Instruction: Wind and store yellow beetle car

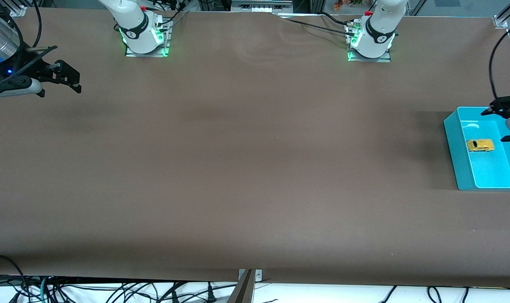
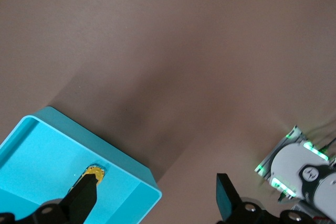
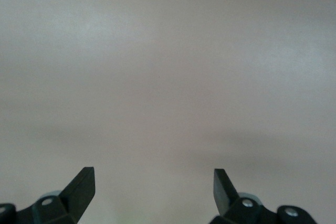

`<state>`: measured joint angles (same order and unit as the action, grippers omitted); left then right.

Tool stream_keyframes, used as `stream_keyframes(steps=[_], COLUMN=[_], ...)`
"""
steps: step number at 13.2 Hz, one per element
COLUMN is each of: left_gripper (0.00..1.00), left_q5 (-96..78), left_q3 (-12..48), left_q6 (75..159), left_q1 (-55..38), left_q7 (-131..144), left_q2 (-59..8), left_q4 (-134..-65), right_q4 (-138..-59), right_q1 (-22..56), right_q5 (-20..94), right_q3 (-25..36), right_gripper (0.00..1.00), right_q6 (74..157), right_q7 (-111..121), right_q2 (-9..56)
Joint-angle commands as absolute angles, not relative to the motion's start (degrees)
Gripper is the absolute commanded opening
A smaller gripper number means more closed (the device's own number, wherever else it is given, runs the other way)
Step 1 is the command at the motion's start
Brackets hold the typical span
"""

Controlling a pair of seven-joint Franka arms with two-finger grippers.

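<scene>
So my left gripper (image 1: 501, 125) hangs wide open, empty, over the teal bin (image 1: 459, 160), above the yellow beetle car (image 1: 480, 145) inside; right gripper (image 1: 69, 78) waits open too.

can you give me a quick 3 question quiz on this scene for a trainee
1. True or false: the yellow beetle car lies inside the teal bin.
2. Which gripper is over the bin? A) left gripper B) right gripper
3. Fill in: both grippers are ____ and hold nothing.

Key: 1 true. 2 A; the right gripper waits over bare table at the right arm's end. 3 open.
</scene>
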<state>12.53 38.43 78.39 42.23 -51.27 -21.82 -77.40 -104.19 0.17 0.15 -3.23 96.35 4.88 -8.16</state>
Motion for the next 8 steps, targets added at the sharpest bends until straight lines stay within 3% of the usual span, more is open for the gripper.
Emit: stream_keyframes(steps=[1,5,8], left_gripper=[1.00,1.00,1.00], left_q5=[11.60,3.11,0.09], left_q3=[37.71,20.69,12.07], left_q6=[76.38,77.43,86.53], left_q1=[38.25,21.39,11.02], left_q7=[-40.39,-21.15,-9.08], left_q2=[-17.76,-9.86,-1.61], left_q4=[-76.99,-82.34,-93.47], right_q4=[-103.27,-103.27,-103.27], right_q1=[0.35,0.35,0.35], right_q5=[-0.18,-0.18,-0.18], right_q3=[-3.08,-2.99,-3.08], right_gripper=[1.00,1.00,1.00], right_q6=[95.54,95.54,95.54], right_q7=[5.54,5.54,5.54], right_q2=[-8.17,-8.17,-8.17])
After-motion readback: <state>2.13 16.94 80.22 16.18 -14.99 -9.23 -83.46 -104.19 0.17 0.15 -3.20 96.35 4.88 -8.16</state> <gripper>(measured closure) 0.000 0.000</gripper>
